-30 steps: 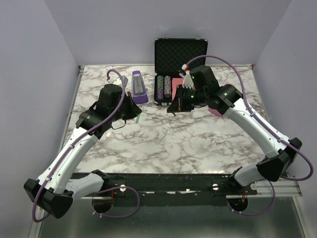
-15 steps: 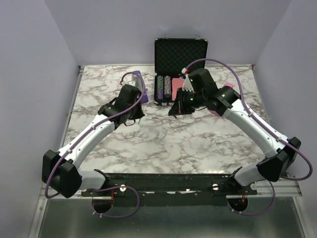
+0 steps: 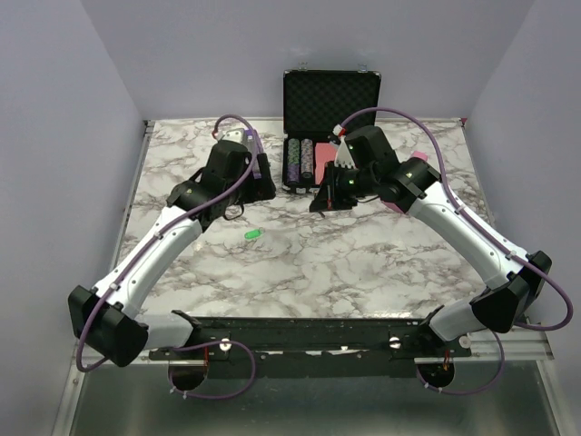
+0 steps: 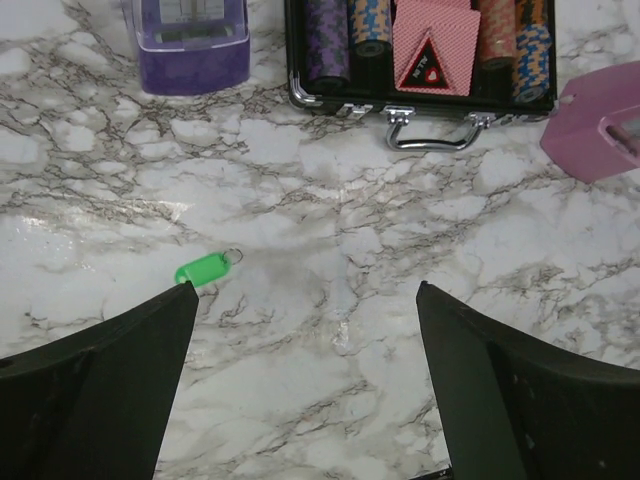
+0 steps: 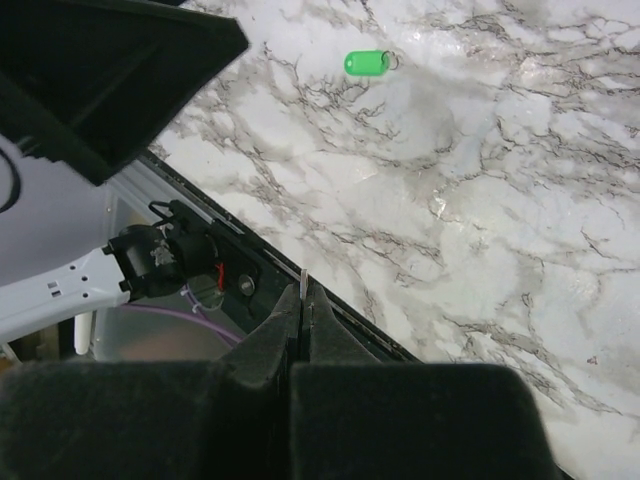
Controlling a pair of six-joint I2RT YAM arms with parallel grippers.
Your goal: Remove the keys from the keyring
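Note:
The keyring, a small green oval tag [image 3: 252, 234] on a thin metal ring, lies flat on the marble by itself. In the left wrist view the keyring [image 4: 205, 268] sits just past the left fingertip, outside the jaws. My left gripper [image 4: 305, 292] hangs open above the marble with nothing between its fingers; from above the left gripper [image 3: 260, 188] is behind the tag. My right gripper [image 5: 303, 292] is shut on a thin silver key [image 5: 302, 276] that pokes edge-on from its fingertips. From above the right gripper [image 3: 325, 202] is held over the table right of the tag.
An open black poker-chip case [image 3: 329, 95] with chips and red cards stands at the back middle. A purple metronome [image 4: 190, 45] stands left of it, partly hidden by my left arm from above. A pink object [image 4: 598, 122] lies under the right arm.
My left gripper has opened and the green tag has dropped onto the marble. The left arm has moved back towards the metronome. The right gripper stays shut and has hardly moved.

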